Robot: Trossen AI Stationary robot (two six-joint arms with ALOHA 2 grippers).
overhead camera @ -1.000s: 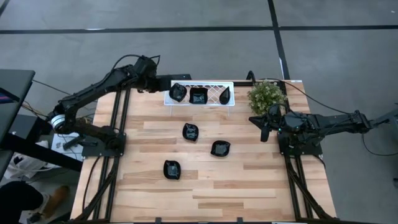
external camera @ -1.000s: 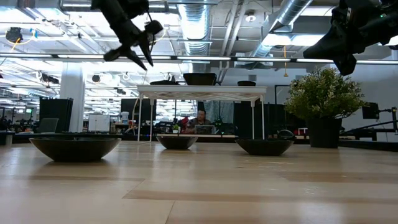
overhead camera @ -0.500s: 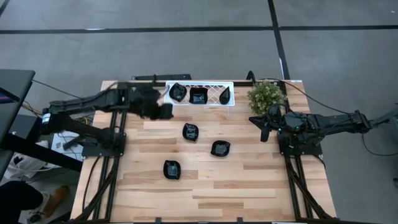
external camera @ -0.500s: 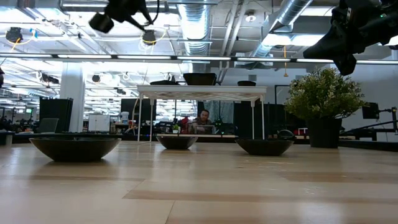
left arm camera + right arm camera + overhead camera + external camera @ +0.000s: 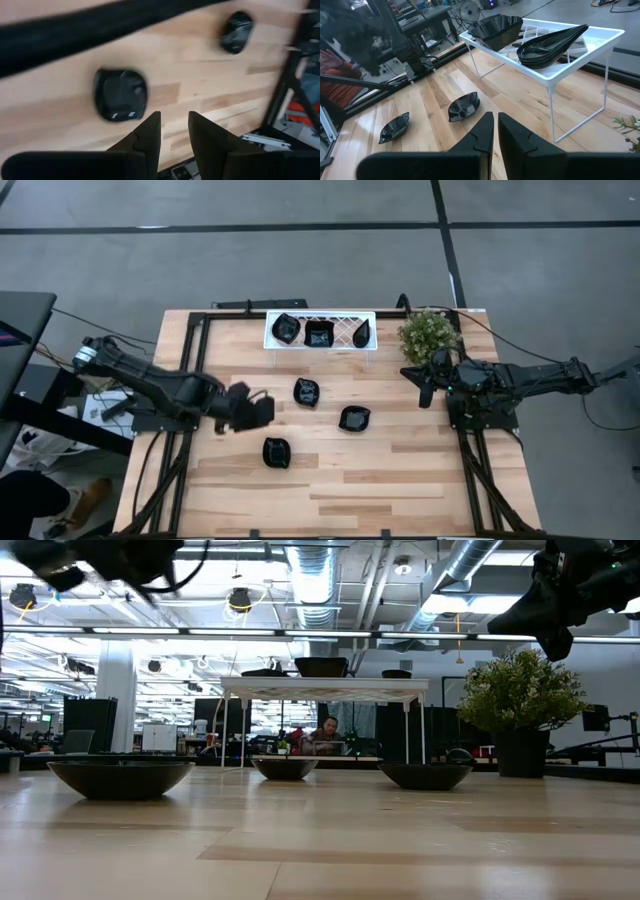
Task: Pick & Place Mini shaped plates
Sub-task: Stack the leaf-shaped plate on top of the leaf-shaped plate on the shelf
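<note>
Left gripper [image 5: 262,407] hangs over the table [image 5: 400,480], to the left of the loose black plates; fingers slightly apart, nothing between them. Three plates lie loose on the wood: one [image 5: 277,452] toward the front, one [image 5: 306,392] mid-table, one [image 5: 353,419] to its right. Three stacks of plates [image 5: 319,334] sit on the white wire rack [image 5: 342,328] at the far edge. Right gripper [image 5: 426,388] waits beside the plant [image 5: 428,335], fingers together, empty.
</note>
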